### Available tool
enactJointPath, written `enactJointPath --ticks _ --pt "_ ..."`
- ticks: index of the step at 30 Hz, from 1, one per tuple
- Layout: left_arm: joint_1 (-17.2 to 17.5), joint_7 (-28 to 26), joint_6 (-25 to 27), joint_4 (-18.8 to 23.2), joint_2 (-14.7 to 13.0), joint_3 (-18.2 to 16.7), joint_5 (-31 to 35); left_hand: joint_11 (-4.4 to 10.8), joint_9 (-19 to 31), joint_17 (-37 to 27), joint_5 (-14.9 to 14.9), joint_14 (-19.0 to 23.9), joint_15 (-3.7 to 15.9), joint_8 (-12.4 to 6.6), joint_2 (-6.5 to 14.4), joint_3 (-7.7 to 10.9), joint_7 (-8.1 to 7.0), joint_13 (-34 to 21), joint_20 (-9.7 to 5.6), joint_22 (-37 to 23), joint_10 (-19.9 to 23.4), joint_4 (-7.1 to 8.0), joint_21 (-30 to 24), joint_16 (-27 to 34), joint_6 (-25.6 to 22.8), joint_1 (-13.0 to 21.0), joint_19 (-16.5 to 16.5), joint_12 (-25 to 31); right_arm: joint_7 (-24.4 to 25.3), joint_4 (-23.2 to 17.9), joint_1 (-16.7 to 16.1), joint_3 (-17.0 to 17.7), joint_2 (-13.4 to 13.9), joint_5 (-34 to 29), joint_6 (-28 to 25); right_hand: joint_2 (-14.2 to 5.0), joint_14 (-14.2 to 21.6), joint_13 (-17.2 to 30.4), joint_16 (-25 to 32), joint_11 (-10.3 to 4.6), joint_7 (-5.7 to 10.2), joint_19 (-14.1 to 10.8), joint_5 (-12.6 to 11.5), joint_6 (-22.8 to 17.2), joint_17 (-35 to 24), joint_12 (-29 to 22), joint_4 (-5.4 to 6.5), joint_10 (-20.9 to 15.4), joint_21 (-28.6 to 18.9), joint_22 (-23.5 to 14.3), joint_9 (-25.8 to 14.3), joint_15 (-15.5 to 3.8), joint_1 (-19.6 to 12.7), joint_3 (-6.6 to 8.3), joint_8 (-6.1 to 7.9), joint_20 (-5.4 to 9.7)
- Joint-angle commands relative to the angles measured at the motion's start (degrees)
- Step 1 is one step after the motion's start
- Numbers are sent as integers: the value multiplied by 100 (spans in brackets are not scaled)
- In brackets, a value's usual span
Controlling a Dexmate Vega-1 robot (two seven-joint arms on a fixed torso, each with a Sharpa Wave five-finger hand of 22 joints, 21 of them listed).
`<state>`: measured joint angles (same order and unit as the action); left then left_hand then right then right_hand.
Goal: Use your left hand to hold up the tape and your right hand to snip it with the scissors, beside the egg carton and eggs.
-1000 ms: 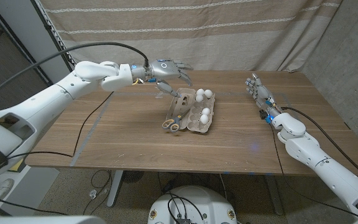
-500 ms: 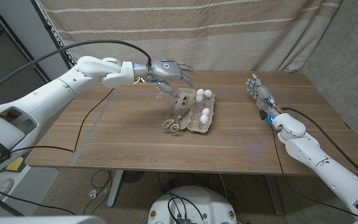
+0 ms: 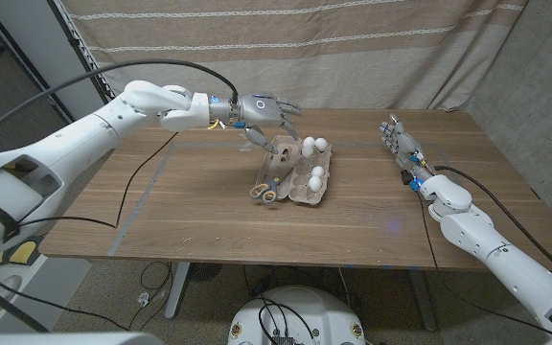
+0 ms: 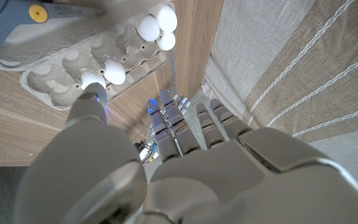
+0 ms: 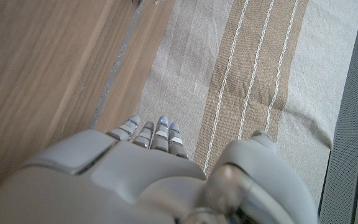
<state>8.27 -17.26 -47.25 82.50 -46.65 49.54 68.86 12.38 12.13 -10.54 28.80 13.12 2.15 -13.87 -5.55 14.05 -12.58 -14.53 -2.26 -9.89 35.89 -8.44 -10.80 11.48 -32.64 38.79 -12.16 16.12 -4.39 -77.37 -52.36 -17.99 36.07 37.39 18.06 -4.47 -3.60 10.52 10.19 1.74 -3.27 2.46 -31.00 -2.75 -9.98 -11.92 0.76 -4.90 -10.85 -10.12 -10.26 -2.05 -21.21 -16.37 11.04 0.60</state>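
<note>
Tape pickup beside the carton

Left hand (image 3: 260,108) hovers over the carton's (image 3: 300,182) far left corner, fingers spread, holding nothing; the open lid stands at that corner, scissors (image 3: 266,182) along its left side; lower squarely, pinch the roll, spare the eggs (image 3: 315,146); right hand (image 3: 397,139) waits empty, well right.

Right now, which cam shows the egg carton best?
Head view: the whole egg carton shows, with eggs and scissors on its left edge. The left wrist view shows it closer, though cropped, partly behind the left hand.
</note>
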Motion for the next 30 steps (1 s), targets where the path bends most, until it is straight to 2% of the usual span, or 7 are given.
enactJointPath --ticks 1,17,30 --pt "-247 -203 -122 -140 72 259 236 -11 25 -18 2 -12 1025 -11 -2 45 -6 -20 -851 -6 -43 -9 -17 -29 -44 72 -55 -31 15 -6 -11 8 4 0 -5 -50 -40 13 18 -25 26 36 -23 12 -18 -23 -42 16 -27 -21 -25 -56 -33 -24 -3 1" --pt "-748 -869 -299 -609 310 854 763 -3 27 -17 0 -22 1029 -23 17 75 -4 -43 -871 -7 27 -3 -20 -34 -84 112 -62 -25 43 -15 -10 4 9 -13 -32 -55 -41 13 19 -14 26 42 -18 8 -18 -27 -44 12 -28 -21 -25 -60 -35 -25 -2 0" --pt "-937 -1032 -330 -866 389 1118 700 -3 17 -16 -18 19 1030 -102 -2 138 -4 -64 -895 -7 236 5 -21 -31 -352 200 -82 -50 10 52 46 -17 -2 -17 -55 -58 -46 13 18 -23 30 46 -14 13 -18 -28 -46 12 -29 -21 -25 -57 -37 -25 -3 1"
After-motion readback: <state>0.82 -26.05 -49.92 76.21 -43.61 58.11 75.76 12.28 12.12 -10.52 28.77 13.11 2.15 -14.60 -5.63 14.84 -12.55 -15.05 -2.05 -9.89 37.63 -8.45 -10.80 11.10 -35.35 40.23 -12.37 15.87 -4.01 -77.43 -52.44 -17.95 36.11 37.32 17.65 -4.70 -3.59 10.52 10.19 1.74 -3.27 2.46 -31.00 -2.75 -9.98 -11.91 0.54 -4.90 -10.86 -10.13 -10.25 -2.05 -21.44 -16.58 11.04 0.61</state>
